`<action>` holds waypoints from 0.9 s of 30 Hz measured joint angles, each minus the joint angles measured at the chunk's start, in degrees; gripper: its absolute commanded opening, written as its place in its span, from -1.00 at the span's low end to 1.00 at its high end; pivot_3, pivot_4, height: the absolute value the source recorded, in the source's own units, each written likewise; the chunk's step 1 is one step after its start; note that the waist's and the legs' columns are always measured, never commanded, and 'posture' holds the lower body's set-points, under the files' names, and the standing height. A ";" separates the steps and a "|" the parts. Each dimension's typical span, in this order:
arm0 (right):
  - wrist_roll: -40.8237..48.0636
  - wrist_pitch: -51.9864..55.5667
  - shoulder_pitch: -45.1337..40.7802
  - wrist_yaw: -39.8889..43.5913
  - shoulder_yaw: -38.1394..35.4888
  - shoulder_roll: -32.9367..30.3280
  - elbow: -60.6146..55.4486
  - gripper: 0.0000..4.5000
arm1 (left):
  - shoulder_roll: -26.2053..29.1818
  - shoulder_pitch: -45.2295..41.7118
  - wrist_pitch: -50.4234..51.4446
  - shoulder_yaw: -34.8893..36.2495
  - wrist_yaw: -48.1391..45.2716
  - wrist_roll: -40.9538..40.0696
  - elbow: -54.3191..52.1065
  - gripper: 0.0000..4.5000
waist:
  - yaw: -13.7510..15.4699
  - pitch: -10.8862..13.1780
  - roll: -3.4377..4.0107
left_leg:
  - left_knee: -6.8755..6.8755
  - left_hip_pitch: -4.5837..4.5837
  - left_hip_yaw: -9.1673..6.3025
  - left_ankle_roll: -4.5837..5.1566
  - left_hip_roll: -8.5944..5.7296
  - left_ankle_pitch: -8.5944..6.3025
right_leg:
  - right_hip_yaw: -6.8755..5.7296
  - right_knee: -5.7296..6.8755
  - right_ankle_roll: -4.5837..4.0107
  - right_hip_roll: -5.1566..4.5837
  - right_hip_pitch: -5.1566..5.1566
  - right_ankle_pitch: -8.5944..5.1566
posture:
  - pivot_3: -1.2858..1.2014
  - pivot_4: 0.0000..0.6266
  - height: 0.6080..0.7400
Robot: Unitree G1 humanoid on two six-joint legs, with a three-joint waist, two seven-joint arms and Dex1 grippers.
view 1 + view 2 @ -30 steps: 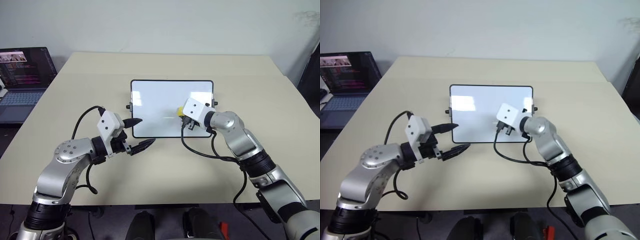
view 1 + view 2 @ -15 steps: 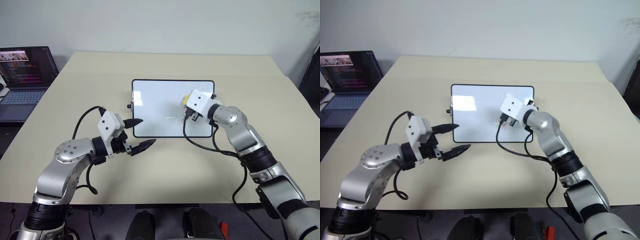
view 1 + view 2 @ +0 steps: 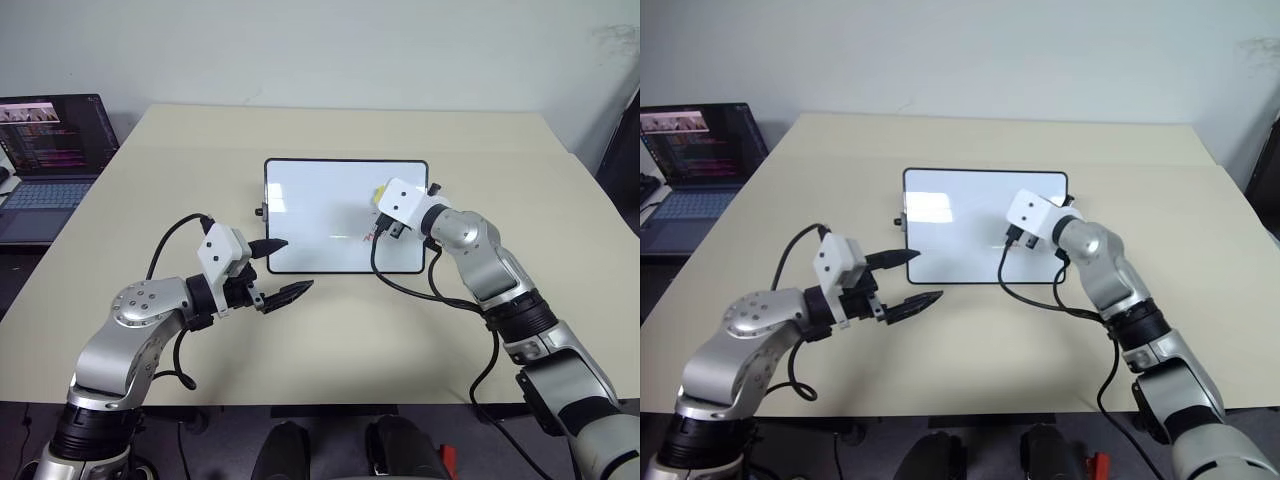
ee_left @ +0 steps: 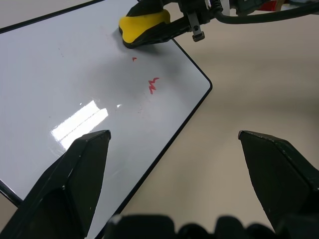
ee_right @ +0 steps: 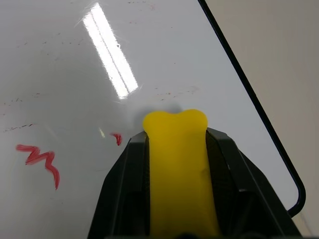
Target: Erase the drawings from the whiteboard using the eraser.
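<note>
We see our right gripper [image 5: 175,149] clamped on the small yellow sponge eraser [image 5: 178,164], pressing it onto the glossy white black-framed whiteboard [image 3: 320,200] near its right edge. A red zigzag squiggle [image 5: 41,160] and a tiny red fleck [image 5: 116,138] lie on the board just beside the eraser. Our left gripper [image 3: 278,268] hangs with fingers spread over the beige tabletop [image 3: 340,330], at the whiteboard's near left corner.

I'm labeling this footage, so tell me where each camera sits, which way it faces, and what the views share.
Head stereo pair: looks forward and down at the whiteboard, both arms visible.
Left wrist: over the open left gripper, facing the board corner.
Right wrist: along the right gripper, shut on the eraser.
Shared by both wrists: the eraser and a red drawing.
</note>
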 measured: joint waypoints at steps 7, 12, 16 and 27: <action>-0.06 1.81 2.37 3.05 1.94 1.34 -2.50 -0.47 | 0.00 0.15 0.00 -0.02 0.09 -0.11 -0.35 1.00 | -0.20 0.00 0.00 | 0.02 0.07 0.02 0.01 0.04 0.01 | 0.01 0.05 0.08 0.04 0.00 -0.03 | 0.03 -0.52 1.00; -0.60 -0.42 -0.25 -3.57 0.50 2.72 1.10 -0.47 | 0.00 0.28 0.00 -0.16 0.11 -0.23 -0.94 1.00 | -0.07 0.02 0.02 | 0.02 0.03 0.01 0.02 0.04 0.03 | 0.02 0.04 0.07 0.06 -0.02 -0.02 | 0.03 -0.52 1.00; -0.69 -1.52 -0.92 -5.32 -0.98 2.54 2.09 -0.47 | 0.00 0.34 0.01 -0.16 0.13 -0.25 -1.02 1.00 | -0.04 0.02 0.02 | 0.00 -0.07 0.02 0.01 0.02 0.02 | 0.02 -0.01 -0.11 0.04 -0.07 0.07 | 0.03 -0.52 1.00; -0.47 1.05 2.09 2.11 1.04 1.81 -2.11 -0.47 | 0.00 0.33 0.01 -0.40 0.14 -0.25 -1.02 1.00 | -0.08 0.01 0.02 | -0.01 -0.03 0.01 0.02 0.03 0.02 | 0.01 -0.01 0.07 0.04 -0.05 -0.03 | 0.03 -0.52 1.00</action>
